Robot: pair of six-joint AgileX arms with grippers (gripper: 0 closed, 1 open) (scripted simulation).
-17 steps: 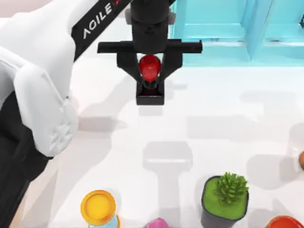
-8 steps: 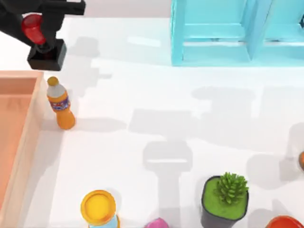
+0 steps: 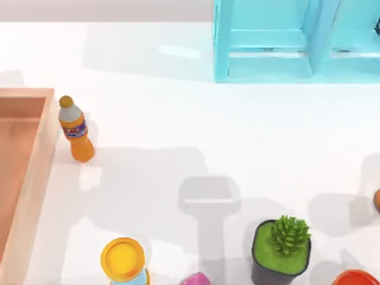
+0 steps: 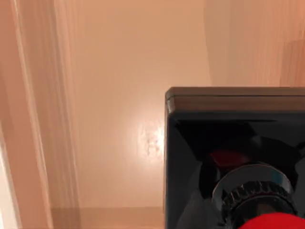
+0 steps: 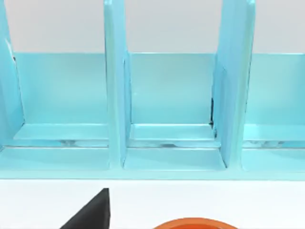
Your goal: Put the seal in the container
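A white table is seen from above, smooth and lightly glossy, with soft grey shadows cast across it. A pale plain wall is seen behind the far edge in the right wrist view. At the far right of the table a light blue rack is set, divided by upright partitions into open bays. The left edge is taken up by the container, a shallow wooden tray with a raised rim. Along the near edge a green plant in a dark pot and a yellow-topped jar are placed well apart. An orange bottle is stood upright just beside the container's rim, outside it.

In the left wrist view the seal is shown over the container's wooden floor, inside the rim. Its long axis is run from the red knob, nearest the lens, through a metal collar to the black square base, which is pointed at the floor. Whether the base is touching the floor cannot be told.

Whether the left gripper is spread or pinching the seal cannot be told. The same is true of the right gripper; in the right wrist view a black wedge and an orange rim are seen before the rack.
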